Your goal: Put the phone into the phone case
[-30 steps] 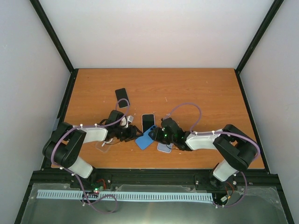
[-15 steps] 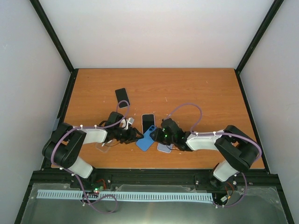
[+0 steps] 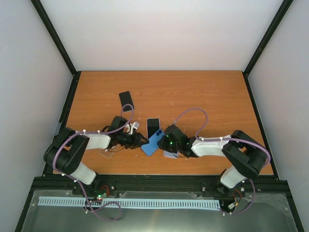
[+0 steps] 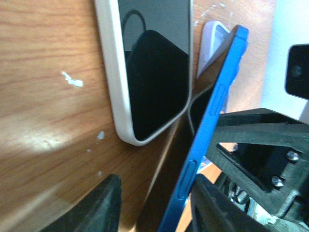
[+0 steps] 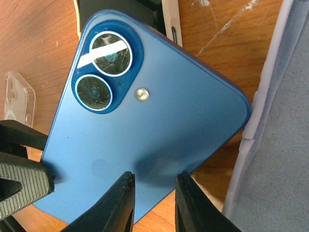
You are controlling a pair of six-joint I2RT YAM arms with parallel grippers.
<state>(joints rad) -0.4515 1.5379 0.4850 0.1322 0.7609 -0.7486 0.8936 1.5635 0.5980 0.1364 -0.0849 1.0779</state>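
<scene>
Blue phone leans tilted, one long edge raised, on the worktop near its front edge, between the left gripper and the right gripper. Both sets of fingers sit close around it, but I cannot tell whether either gripper is clamped. A pale-cased phone lies just behind it, and a lilac case just beside it.

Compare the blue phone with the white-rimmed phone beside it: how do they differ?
The blue phone is tilted up on edge; the white-rimmed phone lies flat. The blue phone shows its back, with two lenses; the white-rimmed phone shows its dark screen. Both have rounded corners.
</scene>
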